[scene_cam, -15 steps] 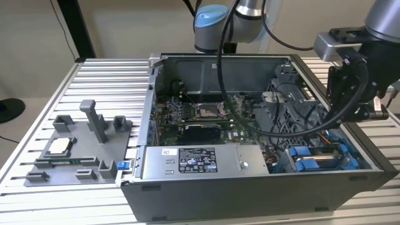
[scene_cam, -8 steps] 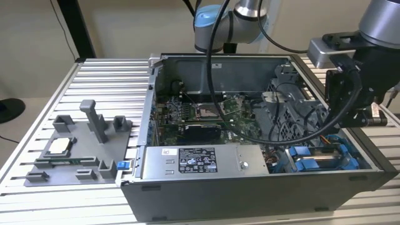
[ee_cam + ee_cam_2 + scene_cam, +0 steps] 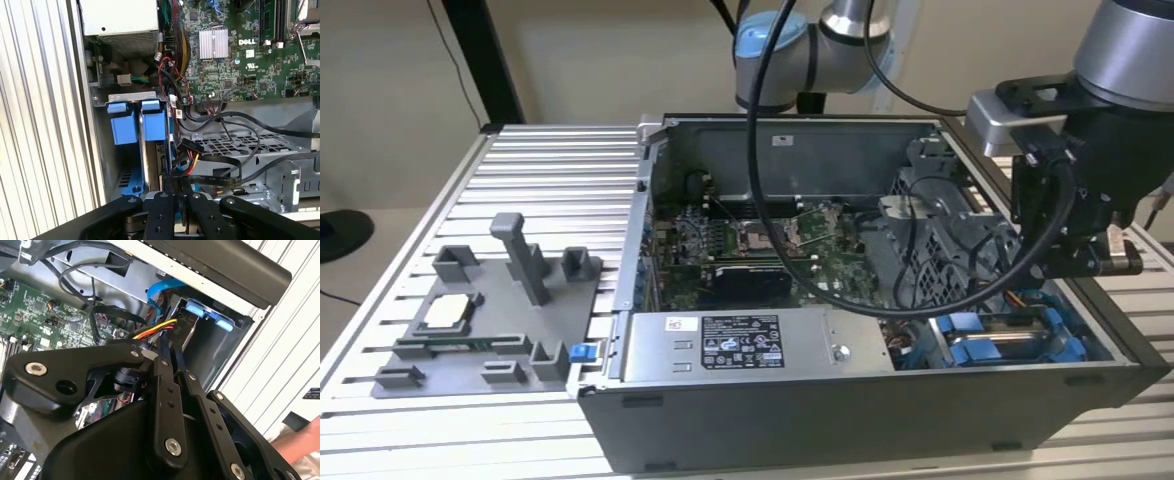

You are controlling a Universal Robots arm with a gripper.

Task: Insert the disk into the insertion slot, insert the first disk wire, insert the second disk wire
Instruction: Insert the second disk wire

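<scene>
Disk (image 3: 123,127) is sitting edge-on in the slot (image 3: 101,150) at the corner of the case. I'm mostly seeing its bright blue frame: two blue tabs side by side, with a strip of silver metal between them. Label is hidden. Gripper (image 3: 176,182) is hanging just beside the slot, jaws nearly together and pinching the black plug of the disk wire (image 3: 186,159), a yellow, red and black bundle. Case (image 3: 854,420) is lying open, holding the green board (image 3: 814,225), the grey power box (image 3: 747,345) and loose black cables. On the exterior view's left, a grey tray (image 3: 454,365) is carrying grey fixtures and a small silver-topped part (image 3: 447,312).
</scene>
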